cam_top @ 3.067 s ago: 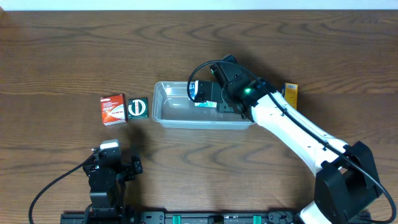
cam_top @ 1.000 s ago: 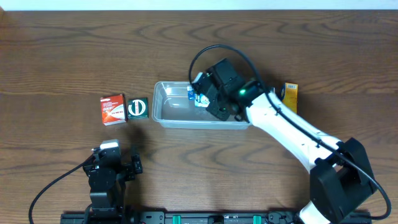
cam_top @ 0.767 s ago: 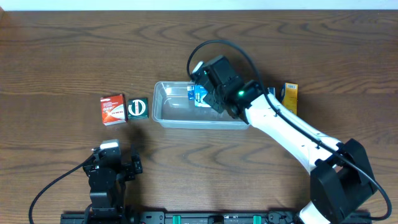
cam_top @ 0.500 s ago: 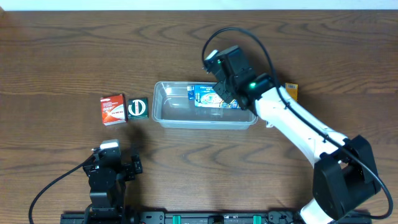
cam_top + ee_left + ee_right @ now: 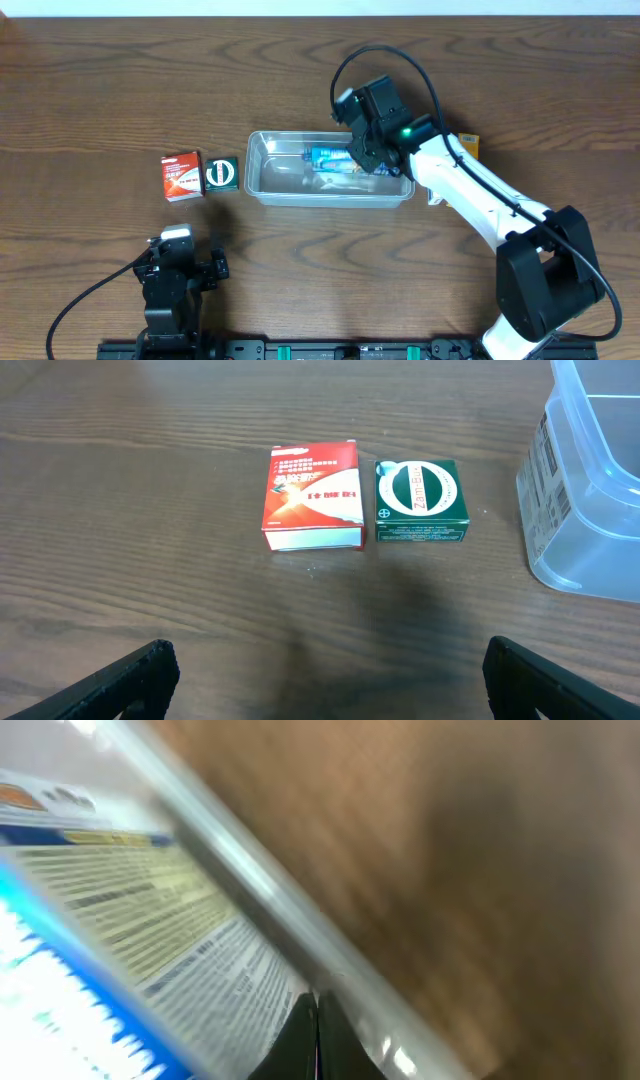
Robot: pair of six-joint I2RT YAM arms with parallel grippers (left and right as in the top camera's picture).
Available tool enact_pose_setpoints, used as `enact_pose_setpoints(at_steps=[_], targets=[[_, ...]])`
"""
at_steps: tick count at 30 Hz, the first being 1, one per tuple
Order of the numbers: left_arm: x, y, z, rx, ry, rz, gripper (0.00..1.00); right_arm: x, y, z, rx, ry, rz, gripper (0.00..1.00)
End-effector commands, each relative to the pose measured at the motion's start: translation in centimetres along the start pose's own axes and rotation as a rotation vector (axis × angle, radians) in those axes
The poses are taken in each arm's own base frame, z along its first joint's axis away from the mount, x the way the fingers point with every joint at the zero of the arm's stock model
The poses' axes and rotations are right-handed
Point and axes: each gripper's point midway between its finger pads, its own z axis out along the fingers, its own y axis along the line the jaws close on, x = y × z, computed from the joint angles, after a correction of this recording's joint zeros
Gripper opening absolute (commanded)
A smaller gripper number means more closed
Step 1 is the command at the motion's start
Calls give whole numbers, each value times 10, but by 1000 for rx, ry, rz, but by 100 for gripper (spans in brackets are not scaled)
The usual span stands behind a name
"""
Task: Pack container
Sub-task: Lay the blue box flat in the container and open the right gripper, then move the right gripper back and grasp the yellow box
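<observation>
The container (image 5: 280,183), a clear plastic tub, lies mid-table, and its corner shows in the left wrist view (image 5: 590,490). A blue-and-white box (image 5: 330,156) stands tilted on its edge inside. My right gripper (image 5: 362,150) is shut with nothing between its fingers, tips down at the box's right end by the far rim. In the right wrist view the shut gripper (image 5: 312,1030) points at the printed box (image 5: 120,910) just inside the tub's rim (image 5: 260,890). My left gripper (image 5: 185,270) rests near the front edge, open (image 5: 325,690) and holding nothing.
A red box (image 5: 182,175) (image 5: 312,495) and a green box (image 5: 221,174) (image 5: 420,502) sit side by side left of the tub. A yellow box (image 5: 468,148) lies to the tub's right, partly behind my right arm.
The blue box has tipped up onto its edge in the tub. My right gripper has shut and turned almost in place over the tub's right part.
</observation>
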Motion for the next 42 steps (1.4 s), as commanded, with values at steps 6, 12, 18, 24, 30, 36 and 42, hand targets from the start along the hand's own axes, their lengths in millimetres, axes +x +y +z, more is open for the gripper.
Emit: enact_pose_setpoints(at_steps=[6,12,18,24,30,36,42], targets=[[4,1,2,-5,4,-10,98,-9,30,-14,-39,-15,-46,1],[4,1,2,-5,4,-10,98,-23,17,-45,41,-85,1,1],[4,1,2,-5,4,-10,98,-35,2,-80,53,-173,97,1],[4,1,2,-5,4,-10,98,-5,-29,-96,77,-114,419,1],[4,1,2,-5,4,-10,98,72,-76,-86,152,111,848,27],[4,1,2,-5,4,-10,98,100,-103,-87,171,156,961,85],[4,1,2,-5,4,-10,98,127,-118,-85,215,203,1047,87]])
